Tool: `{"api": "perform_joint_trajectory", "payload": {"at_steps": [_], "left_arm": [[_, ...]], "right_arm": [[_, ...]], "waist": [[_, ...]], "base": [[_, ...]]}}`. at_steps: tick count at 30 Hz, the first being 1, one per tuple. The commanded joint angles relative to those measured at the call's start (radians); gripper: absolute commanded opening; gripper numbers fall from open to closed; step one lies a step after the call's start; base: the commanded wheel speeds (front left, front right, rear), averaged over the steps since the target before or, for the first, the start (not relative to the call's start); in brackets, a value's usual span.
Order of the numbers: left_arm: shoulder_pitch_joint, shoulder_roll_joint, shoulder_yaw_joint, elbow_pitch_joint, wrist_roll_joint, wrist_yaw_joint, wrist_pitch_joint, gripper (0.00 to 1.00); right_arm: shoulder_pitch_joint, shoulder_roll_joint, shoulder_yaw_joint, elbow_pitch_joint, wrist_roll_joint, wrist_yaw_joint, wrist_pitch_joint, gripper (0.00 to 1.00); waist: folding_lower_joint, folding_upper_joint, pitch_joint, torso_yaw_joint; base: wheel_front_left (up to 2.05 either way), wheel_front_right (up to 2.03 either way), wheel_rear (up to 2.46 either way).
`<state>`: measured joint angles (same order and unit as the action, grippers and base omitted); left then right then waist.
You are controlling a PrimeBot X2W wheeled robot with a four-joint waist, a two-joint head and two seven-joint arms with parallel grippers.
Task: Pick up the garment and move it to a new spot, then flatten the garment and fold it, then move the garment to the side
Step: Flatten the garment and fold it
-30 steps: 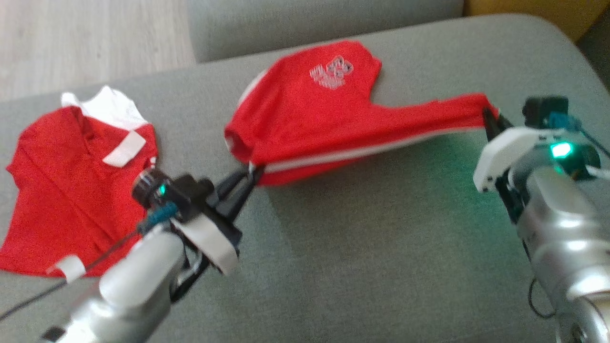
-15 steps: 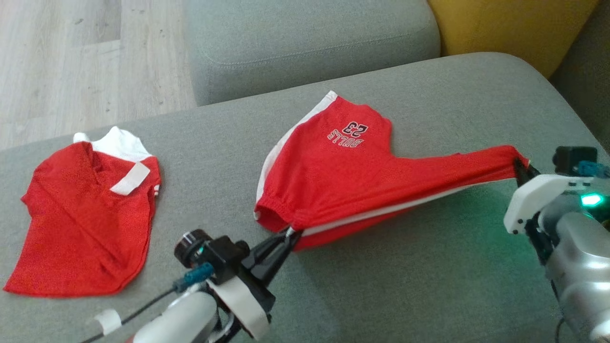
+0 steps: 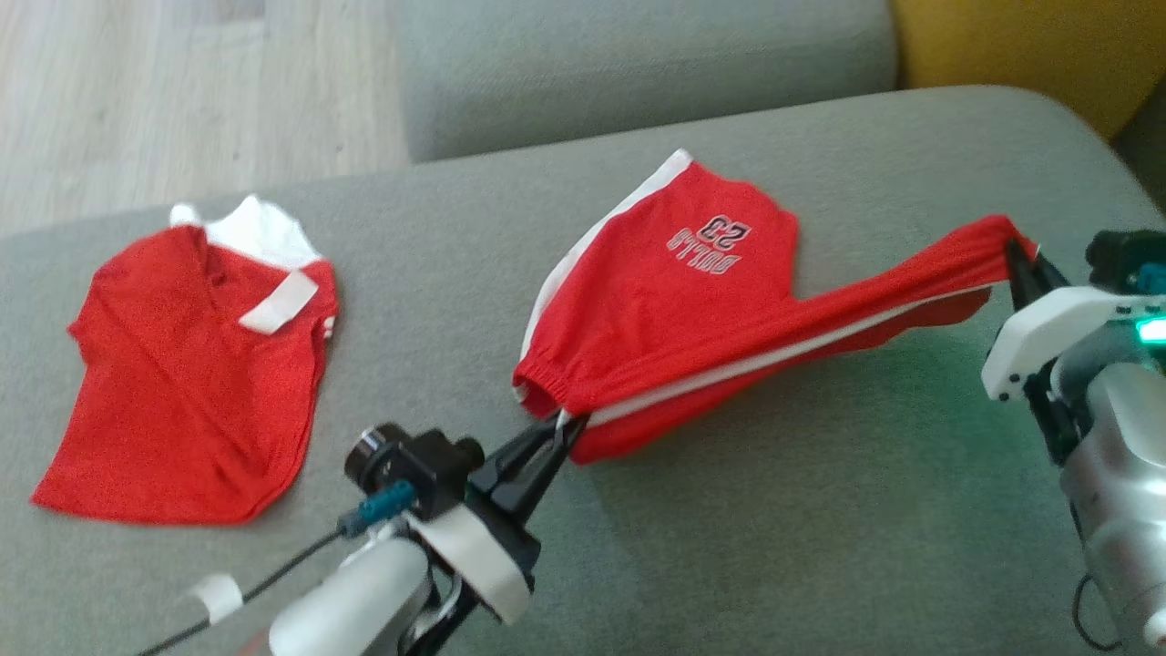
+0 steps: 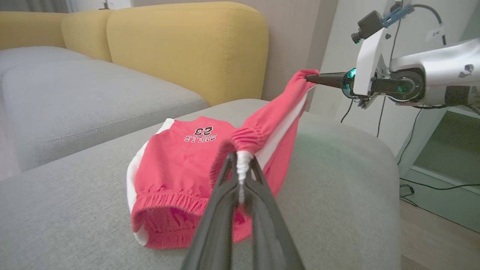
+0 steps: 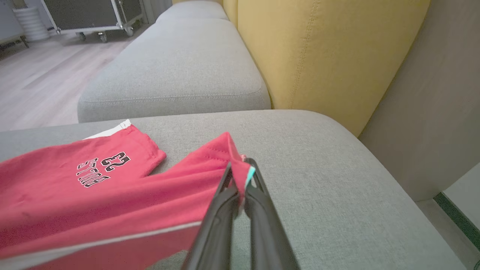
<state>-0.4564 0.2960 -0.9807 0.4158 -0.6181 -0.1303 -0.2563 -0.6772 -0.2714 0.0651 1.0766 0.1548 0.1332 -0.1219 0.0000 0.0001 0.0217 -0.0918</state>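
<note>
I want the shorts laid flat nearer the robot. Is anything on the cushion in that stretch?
Nothing visible does: the grey cushion toward the robot from the red shorts is bare. The red shirt lies apart, off to the left.

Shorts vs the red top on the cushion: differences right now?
The shorts are pinched at both ends by the left pincer and right pincer and stretched; the red top lies flat, untouched. The shorts carry a BULLS 23 print and white side stripe; the red top shows white at the neck. Both are red, on the same grey cushion.
</note>
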Motion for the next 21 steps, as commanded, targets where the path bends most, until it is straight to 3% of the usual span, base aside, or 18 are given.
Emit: {"api": "perform_joint_trajectory", "payload": {"at_steps": [1, 12, 21], "left_arm": [[-0.076, 0.023, 0.057, -0.003, -0.01, 0.011, -0.003, 0.0], [-0.168, -0.018, 0.072, 0.079, -0.037, 0.01, 0.027, 0.0], [-0.273, -0.098, 0.065, 0.164, -0.043, 0.009, 0.05, 0.0]], "right_arm": [[-0.042, -0.027, -0.011, -0.047, -0.026, -0.002, 0.006, 0.0], [-0.162, 0.037, -0.05, -0.103, -0.189, -0.002, 0.071, 0.0], [-0.289, 0.045, -0.061, -0.051, -0.346, -0.002, 0.108, 0.0]], "waist": [[0.0, -0.0001, 0.035, 0.033], [0.0, -0.0001, 0.134, 0.122], [0.0, -0.0001, 0.252, 0.213]], "base": [[0.0, 0.0, 0.0], [0.0, 0.0, 0.0], [0.0, 0.0, 0.0]]}}
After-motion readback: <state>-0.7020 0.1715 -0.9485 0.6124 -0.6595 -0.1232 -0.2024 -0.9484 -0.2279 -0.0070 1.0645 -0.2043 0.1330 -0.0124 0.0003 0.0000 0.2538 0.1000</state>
